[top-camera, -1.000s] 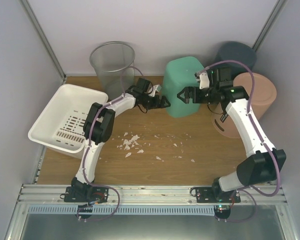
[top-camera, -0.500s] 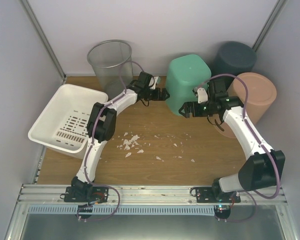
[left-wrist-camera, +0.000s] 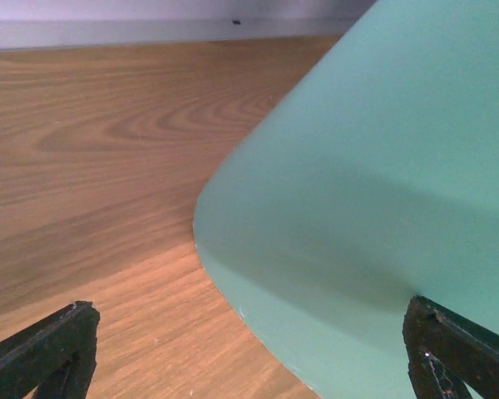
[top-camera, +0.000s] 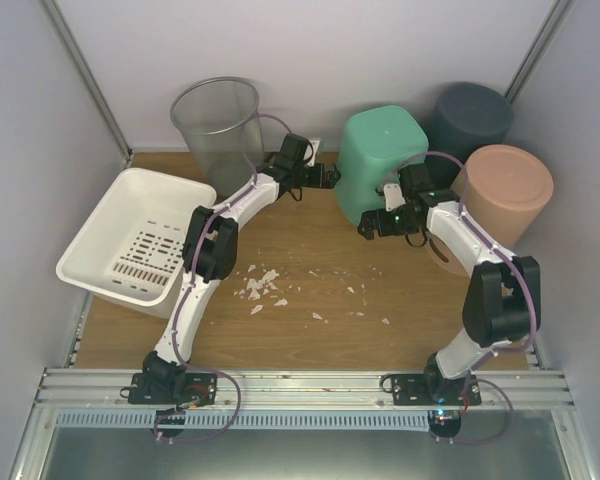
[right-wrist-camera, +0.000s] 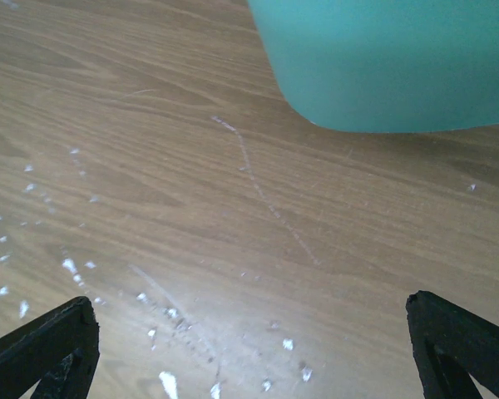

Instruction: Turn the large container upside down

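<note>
Green container [top-camera: 380,160] stands mouth-down at the back of the desk [top-camera: 310,300], closed base up, between a wire mesh bin [top-camera: 218,120] and a dark grey bin [top-camera: 470,115]. Left jaws are just beside its left wall, spread wide, holding nothing. Right jaws are low near its front edge, equally wide, empty. White scraps [top-camera: 260,285] are scattered mid-desk.
</note>
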`<state>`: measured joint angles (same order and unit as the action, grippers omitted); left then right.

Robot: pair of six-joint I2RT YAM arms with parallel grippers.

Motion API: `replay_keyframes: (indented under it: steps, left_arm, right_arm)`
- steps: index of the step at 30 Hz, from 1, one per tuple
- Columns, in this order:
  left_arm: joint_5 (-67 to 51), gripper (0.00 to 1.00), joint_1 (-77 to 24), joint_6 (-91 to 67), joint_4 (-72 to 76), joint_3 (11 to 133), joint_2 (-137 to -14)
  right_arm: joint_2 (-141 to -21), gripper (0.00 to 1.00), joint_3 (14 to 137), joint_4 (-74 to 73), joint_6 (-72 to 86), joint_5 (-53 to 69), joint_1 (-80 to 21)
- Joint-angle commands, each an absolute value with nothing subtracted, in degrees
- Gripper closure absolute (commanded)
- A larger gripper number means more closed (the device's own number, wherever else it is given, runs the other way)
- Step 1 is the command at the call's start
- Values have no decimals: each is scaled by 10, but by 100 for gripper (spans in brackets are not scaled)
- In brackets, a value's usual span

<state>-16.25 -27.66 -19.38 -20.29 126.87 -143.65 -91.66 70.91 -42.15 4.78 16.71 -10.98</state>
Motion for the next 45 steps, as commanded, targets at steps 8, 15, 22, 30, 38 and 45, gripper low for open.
replay_keyframes:
  steps: [8, 15, 22, 30, 38, 45]
  left_arm:
    - [-170, 1, -304, -109, -134, 1186, -1248]
    - [-240, 1, -322, -101, -202, 1180, -1150]
    - [-165, 1, -320, 4, -265, 1207, -1104]
    - [-69, 1, -226, 134, -366, 1217, -1083]
    - [-57, 1, -148, 211, -416, 1181, -1067]
    - [-58, 1, -149, 244, -507, 1241, -1126]
  right_arm:
    - [-1044, 0, 798, -336, 57, 174, -115]
    - [-1091, 0, 832, -303, 89, 214, -120]
    - [-1100, 0, 833, -228, 171, 200, -163]
    - [-1165, 0, 881, -164, 227, 143, -216]
    - [-1208, 0, 952, -213, 193, 79, -287]
    - [-1265, 0, 1074, -236, 176, 32, -308]
